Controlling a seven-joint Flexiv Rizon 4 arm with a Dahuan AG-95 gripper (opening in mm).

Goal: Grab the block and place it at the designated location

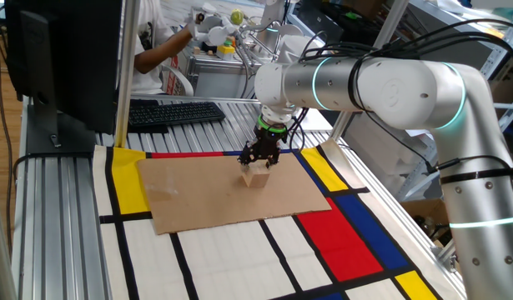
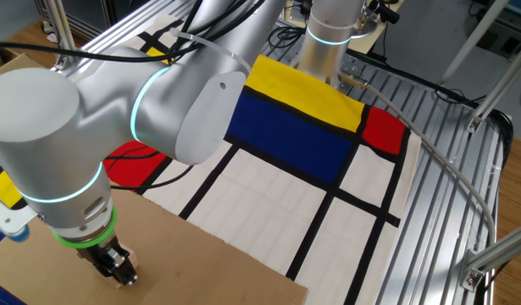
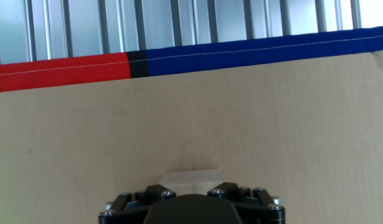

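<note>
The block (image 1: 256, 176), a small pale tan wooden cube, stands on the brown cardboard sheet (image 1: 198, 196), a little right of and behind its middle. My gripper (image 1: 259, 162) is straight above it, with its black jaws down over the two sides of the cube's top, open around it. In the hand view only the block's pale top edge (image 3: 190, 176) shows past the gripper body (image 3: 190, 205). The other fixed view shows the gripper (image 2: 118, 268) low over the cardboard, and the block is hidden there. I cannot make out the dark dot of the designated location in any view.
The cardboard lies on a mat of red (image 1: 344, 237), yellow (image 1: 129, 183), blue (image 1: 374, 204) and white (image 1: 231, 262) rectangles. A black keyboard (image 1: 173, 112) and a monitor (image 1: 60, 58) stand at the back left. A person works at the back. Metal table rails (image 1: 56, 225) run along the left.
</note>
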